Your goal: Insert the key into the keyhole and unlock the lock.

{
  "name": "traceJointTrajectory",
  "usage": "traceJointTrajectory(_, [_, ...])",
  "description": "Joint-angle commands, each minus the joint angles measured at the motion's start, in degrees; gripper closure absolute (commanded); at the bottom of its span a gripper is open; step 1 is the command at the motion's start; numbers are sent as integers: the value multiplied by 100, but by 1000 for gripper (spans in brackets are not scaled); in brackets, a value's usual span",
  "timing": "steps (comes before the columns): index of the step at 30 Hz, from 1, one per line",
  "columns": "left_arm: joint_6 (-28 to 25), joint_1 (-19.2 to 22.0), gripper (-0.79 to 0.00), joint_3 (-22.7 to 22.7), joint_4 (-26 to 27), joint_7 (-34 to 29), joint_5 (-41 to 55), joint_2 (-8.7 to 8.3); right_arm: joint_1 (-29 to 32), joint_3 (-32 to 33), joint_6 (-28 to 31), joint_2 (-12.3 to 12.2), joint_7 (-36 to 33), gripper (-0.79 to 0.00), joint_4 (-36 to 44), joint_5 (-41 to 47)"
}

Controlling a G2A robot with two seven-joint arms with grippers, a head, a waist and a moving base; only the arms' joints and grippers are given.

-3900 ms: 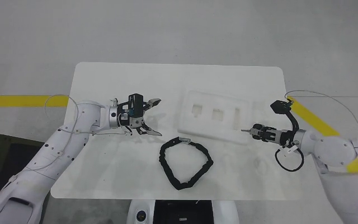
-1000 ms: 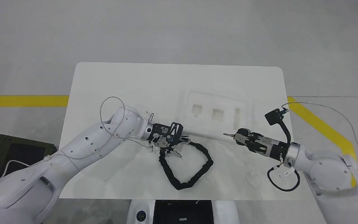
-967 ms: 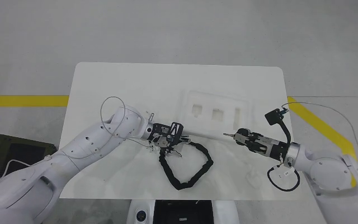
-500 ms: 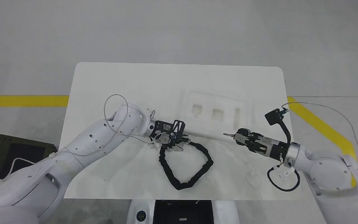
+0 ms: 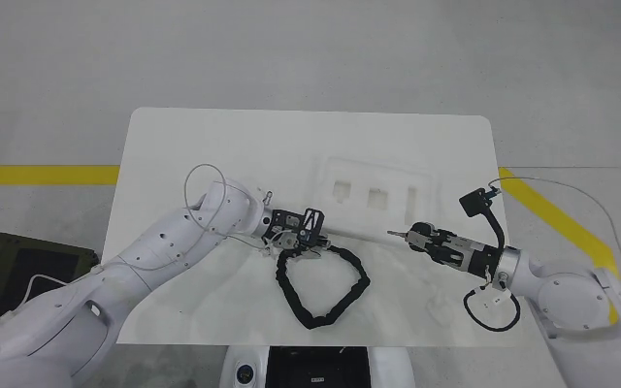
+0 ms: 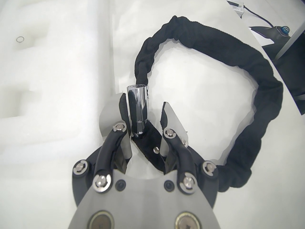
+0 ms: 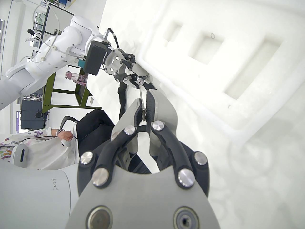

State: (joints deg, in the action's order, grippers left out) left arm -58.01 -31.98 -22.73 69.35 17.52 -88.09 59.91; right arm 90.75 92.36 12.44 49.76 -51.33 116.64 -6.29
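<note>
A black fabric-covered chain lock lies in a loop near the table's front middle. Its chrome lock cylinder is at the loop's end beside the foam tray. My left gripper is open and straddles that cylinder; one finger touches it and the other stands a little off. In the top view the left gripper sits at the loop's upper left. My right gripper hovers to the right, shut on a small metal key. The key points toward the cylinder's keyhole face, a good gap away.
A white foam tray with three rectangular recesses lies behind the lock, close against the left gripper. A tiny ring lies in one recess. The table's front edge is near the chain.
Over 3.9 s my left arm came from the table's left to the lock cylinder, and the right gripper moved inward with the key. In the last second the left gripper edged slightly right; the right arm held still.
</note>
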Motion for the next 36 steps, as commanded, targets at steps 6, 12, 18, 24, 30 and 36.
traceJointTrajectory(6, [1,8,0,16,-22,12,30,31,0,0,0,0,0,0,0,0])
traceJointTrajectory(12, [1,8,0,-29,-32,151,107,-5,0,0,0,0,0,0,0,0])
traceJointTrajectory(18, [57,-84,0,-386,196,472,163,-168,0,0,0,0,0,0,0,0])
traceJointTrajectory(24, [511,-404,0,-956,634,858,9,-441,0,0,0,0,0,0,0,0])
traceJointTrajectory(30, [1009,-861,0,-1499,1035,1142,-238,-699,9,-10,-16,4,49,0,-2,7])
traceJointTrajectory(36, [1240,-1173,0,-1809,1355,1106,-479,-831,-26,-185,-502,32,180,0,203,140])
